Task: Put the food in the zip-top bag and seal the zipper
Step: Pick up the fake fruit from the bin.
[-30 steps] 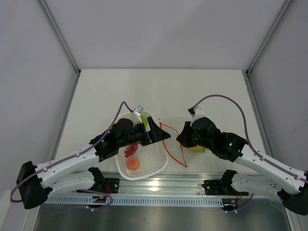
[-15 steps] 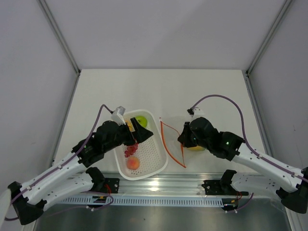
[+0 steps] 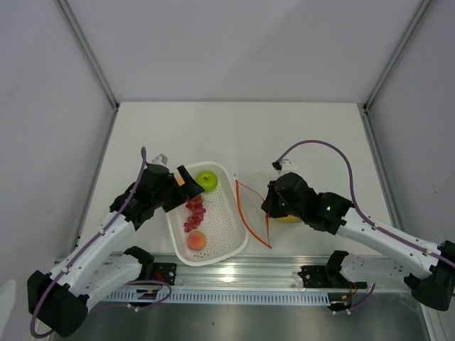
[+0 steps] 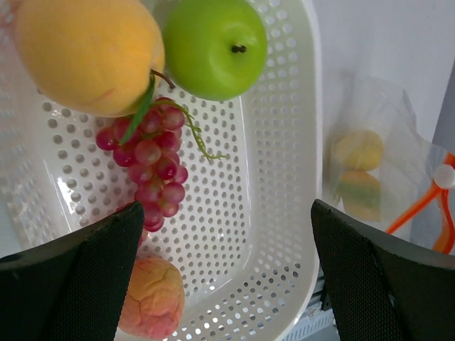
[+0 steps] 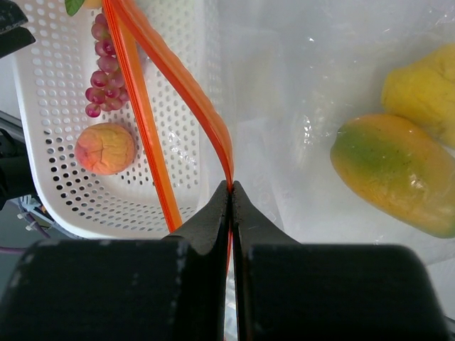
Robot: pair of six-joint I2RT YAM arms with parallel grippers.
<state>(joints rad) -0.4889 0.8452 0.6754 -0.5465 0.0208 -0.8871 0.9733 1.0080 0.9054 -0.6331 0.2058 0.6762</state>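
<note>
Change over the last second: the left arm (image 3: 106,234) is no longer stretched across the basket toward the bag mouth. It now sits pulled back at the basket's far left corner. The right arm (image 3: 370,231) barely shifts.

White tabletop (image 3: 313,135): the white perforated plastic basket (image 4: 307,106) lies near centre, and the clear zip-top bag (image 5: 298,85) lies just to its right.

Left claw (image 4: 227,206): spread wide, nothing between the fingers, hovering over the basket.

Right claw (image 5: 229,188): pinched tight on the red-orange zipper strip (image 5: 178,74), holding the bag mouth up and gaping toward the basket.

In the bag: yellow-orange mango (image 5: 394,170) and yellow pear (image 5: 423,89).

In the basket:
- yellow-orange round fruit (image 4: 89,53)
- green apple (image 4: 213,46) beside it
- bunch of dark red grapes (image 4: 153,163) just nearer
- pink-orange peach (image 4: 153,298) at the near end

Judgement: the empty, retracted left claw looks set for another pick. Two of six fruits are bagged, four remain, and the zipper is unsealed. Sealing is some way off.
</note>
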